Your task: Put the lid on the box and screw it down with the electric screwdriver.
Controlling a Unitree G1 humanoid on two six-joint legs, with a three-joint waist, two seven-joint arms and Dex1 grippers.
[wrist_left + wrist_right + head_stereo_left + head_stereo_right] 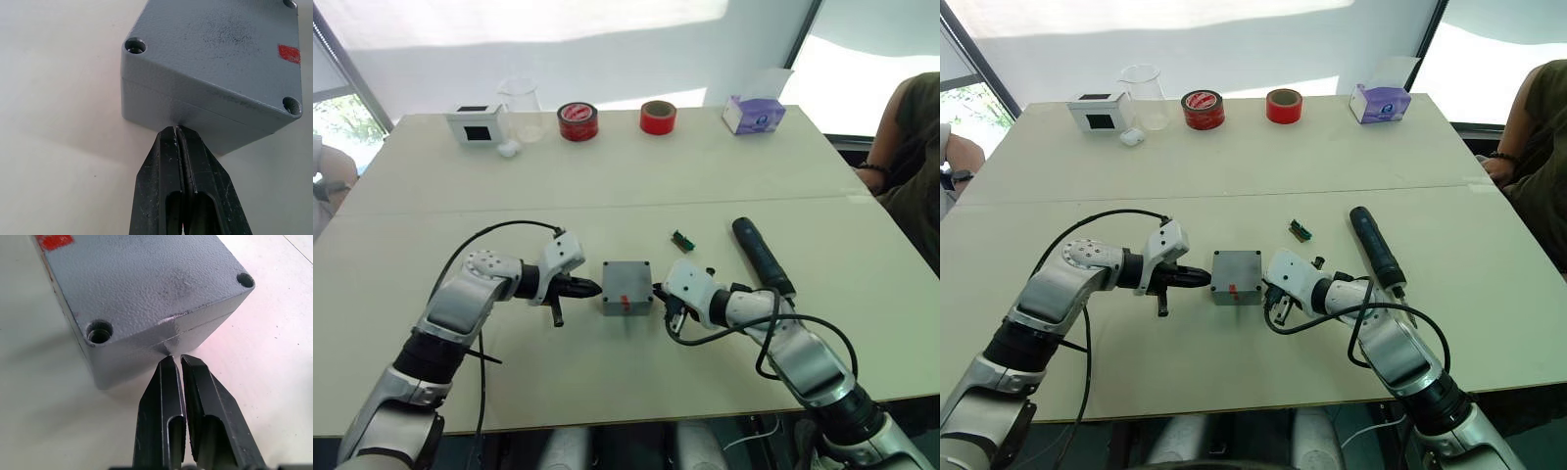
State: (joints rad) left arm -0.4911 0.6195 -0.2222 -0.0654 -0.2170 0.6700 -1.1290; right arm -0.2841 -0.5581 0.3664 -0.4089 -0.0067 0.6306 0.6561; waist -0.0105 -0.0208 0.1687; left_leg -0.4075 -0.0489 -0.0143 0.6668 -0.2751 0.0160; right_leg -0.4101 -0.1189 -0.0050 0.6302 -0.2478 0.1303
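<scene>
The box [626, 288] sits near the middle of the table [607, 166], and the lid [215, 54] appears to be already on it: the wrist views show a seam running round just under the top face, with open screw holes at the corners and a red mark on top. The left gripper [588, 288] has its fingers closed together, holding nothing, tips touching the box's left side at the seam. The right gripper [660, 293] is almost closed, a thin slit between its fingers, holding nothing, tips just beside the box's right side. The screwdriver [763, 257] lies untouched to the right, beyond the right arm. A small green part [682, 238] lies between box and screwdriver, a little farther back.

The risk, as I judge it, is an uneven push from either side: that could slide the box or skew the lid off its seat, so the screw holes no longer line up. Reaching for the screwdriver, the right arm could also knock the box.
</scene>
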